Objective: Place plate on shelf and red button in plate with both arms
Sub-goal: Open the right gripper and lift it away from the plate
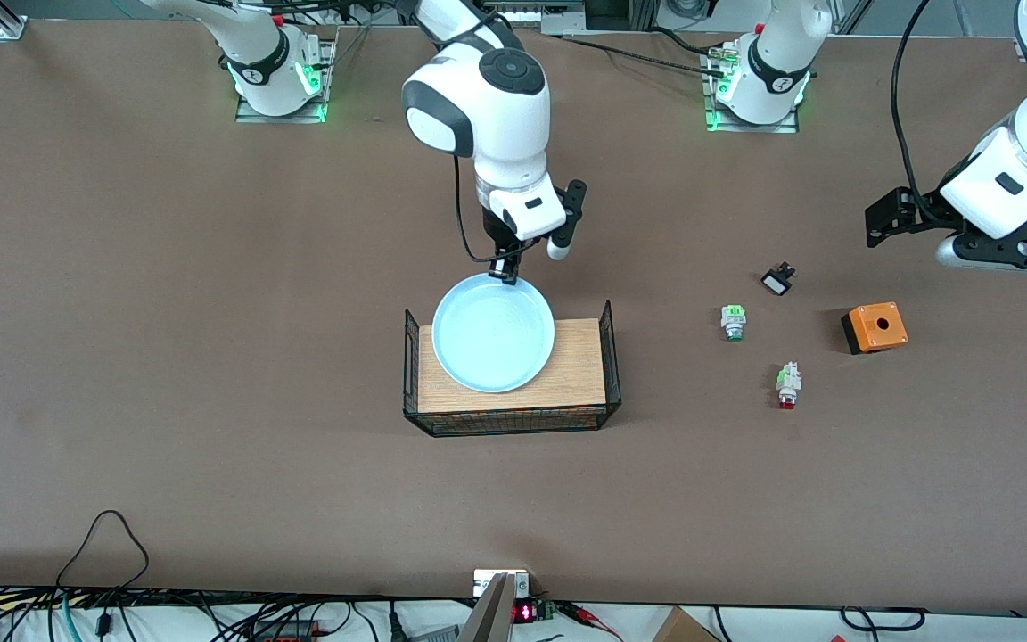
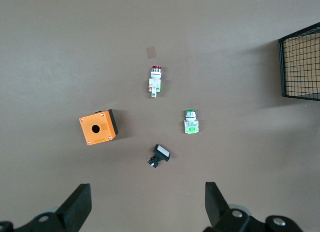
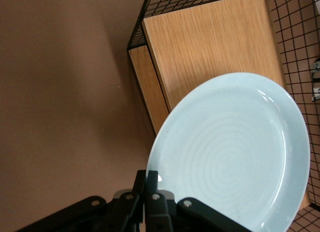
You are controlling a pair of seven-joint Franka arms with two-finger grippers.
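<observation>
Your right gripper (image 1: 506, 270) is clamped on the rim of the round pale-blue glossy plate (image 1: 493, 332), holding it over the wood-floored black wire tray (image 1: 513, 417); not released yet, so plate placement is maybe half done. Left gripper (image 2: 145, 207) hovers with jaws apart above the small white push-button with red cap (image 2: 155, 81), which lies untouched on the brown table (image 1: 210, 357).

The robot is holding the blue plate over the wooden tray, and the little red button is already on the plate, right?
Not quite. The right gripper does hold the plate over the tray, but the red button lies on the table, as the front view shows.
</observation>
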